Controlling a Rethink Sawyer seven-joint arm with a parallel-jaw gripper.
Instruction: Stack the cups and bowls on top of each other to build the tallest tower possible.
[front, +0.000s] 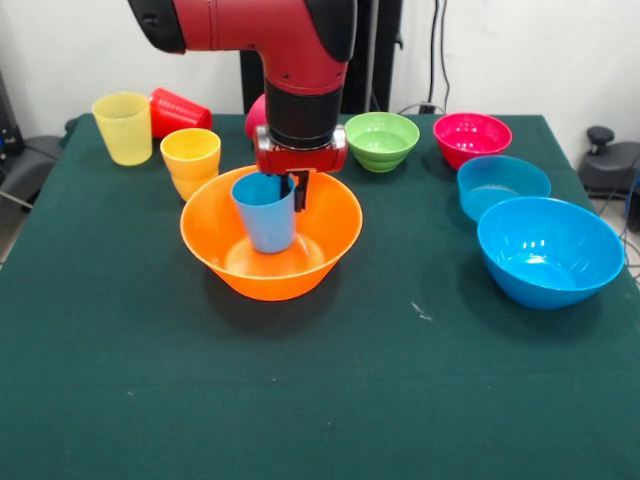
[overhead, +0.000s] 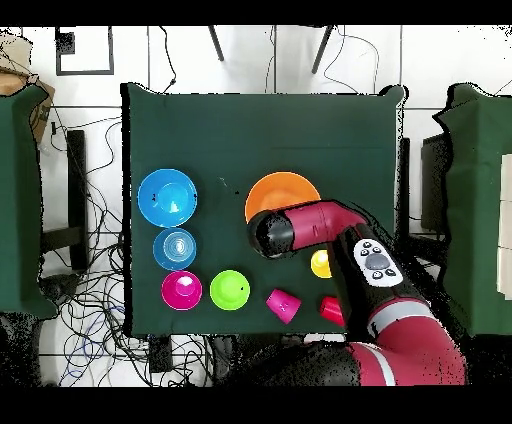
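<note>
A dark green cloth covers the table (front: 400, 400), with white wall and black cables behind it in the front view and pale floor tiles strewn with wires around it in the overhead view. Left of centre in the front view sits the large orange bowl (front: 240, 275), upright, and the light blue cup (front: 266, 218) stands mouth up inside it, on the bowl's bottom. The red and black arm (front: 290, 40) comes down from the top of the frame and its gripper (front: 296, 190) is at the cup's rim: one dark finger (front: 300, 190) hangs over the rim on the cup's right side, but whether the fingers are pinched on the cup wall or apart cannot be told. At the upper left of the frame stand the yellow cup (front: 123, 127) and, just lower right of it, the deeper yellow cup (front: 191, 160), both mouth up; the red cup (front: 178, 110) lies on its side between them at the back, and the pink cup (front: 256, 118) is mostly hidden behind the arm. Right of the arm, along the back, are the green bowl (front: 381, 140) and the magenta bowl (front: 471, 138); below the magenta one come the small blue bowl (front: 503, 185) and then the large blue bowl (front: 549, 250), close together at the right edge, all upright and empty.
</note>
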